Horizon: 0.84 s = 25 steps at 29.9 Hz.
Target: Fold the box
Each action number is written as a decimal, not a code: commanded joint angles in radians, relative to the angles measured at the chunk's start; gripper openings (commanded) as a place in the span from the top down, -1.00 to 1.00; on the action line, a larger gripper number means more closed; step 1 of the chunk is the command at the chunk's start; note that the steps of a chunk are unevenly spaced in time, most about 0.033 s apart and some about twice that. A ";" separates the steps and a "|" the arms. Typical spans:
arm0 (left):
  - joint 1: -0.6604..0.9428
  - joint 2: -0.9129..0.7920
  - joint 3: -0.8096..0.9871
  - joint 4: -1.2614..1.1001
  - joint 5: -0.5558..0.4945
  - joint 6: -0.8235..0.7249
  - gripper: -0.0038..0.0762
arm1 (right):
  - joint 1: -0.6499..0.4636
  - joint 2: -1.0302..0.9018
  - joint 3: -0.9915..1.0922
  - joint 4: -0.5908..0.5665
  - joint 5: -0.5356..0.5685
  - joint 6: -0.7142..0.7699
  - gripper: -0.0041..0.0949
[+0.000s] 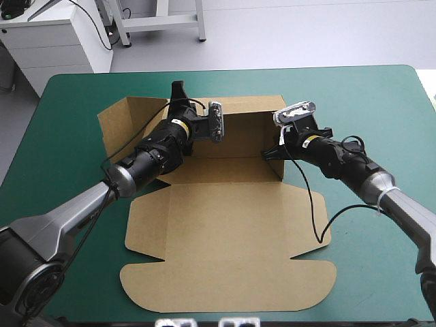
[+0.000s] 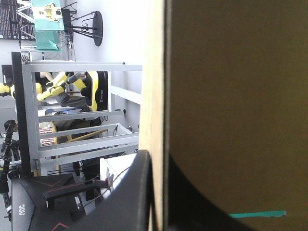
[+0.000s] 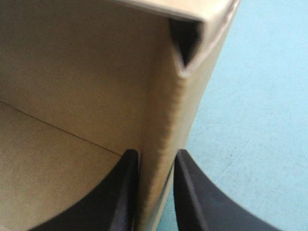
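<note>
Box point(image 1: 225, 238), brown: laid on the table point(image 1: 381, 88), teal-green cover seen all round it; far walls raised, near part flat. Left gripper point(image 2: 156, 192): all but closed, raised board at the box's far left pinched. Right gripper point(image 3: 156, 192): still closing, the box's right wall between its fingers.

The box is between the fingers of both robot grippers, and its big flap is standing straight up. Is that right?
Not quite. The left gripper is shut on the box and the right gripper is still closing on it, but its big flap is not standing up. It lies flat on the teal-green cover, on the near side. The high view shows it.
</note>
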 commanded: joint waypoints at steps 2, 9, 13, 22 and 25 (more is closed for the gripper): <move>-0.011 -0.039 -0.019 -0.029 -0.041 -0.017 0.92 | 0.001 0.021 -0.023 0.039 -0.028 -0.011 0.66; -0.011 -0.039 -0.019 -0.011 -0.031 -0.011 0.89 | 0.001 0.025 -0.023 0.059 -0.018 -0.007 0.94; -0.023 -0.039 -0.019 -0.011 -0.015 0.012 0.56 | 0.001 0.025 -0.023 0.059 -0.018 -0.007 0.94; -0.100 -0.046 -0.019 -0.009 0.091 0.027 -0.38 | 0.001 0.025 -0.023 0.059 -0.018 -0.003 0.94; -0.118 -0.068 -0.019 -0.007 0.107 0.023 -0.38 | 0.001 0.025 -0.023 0.059 -0.020 0.008 0.94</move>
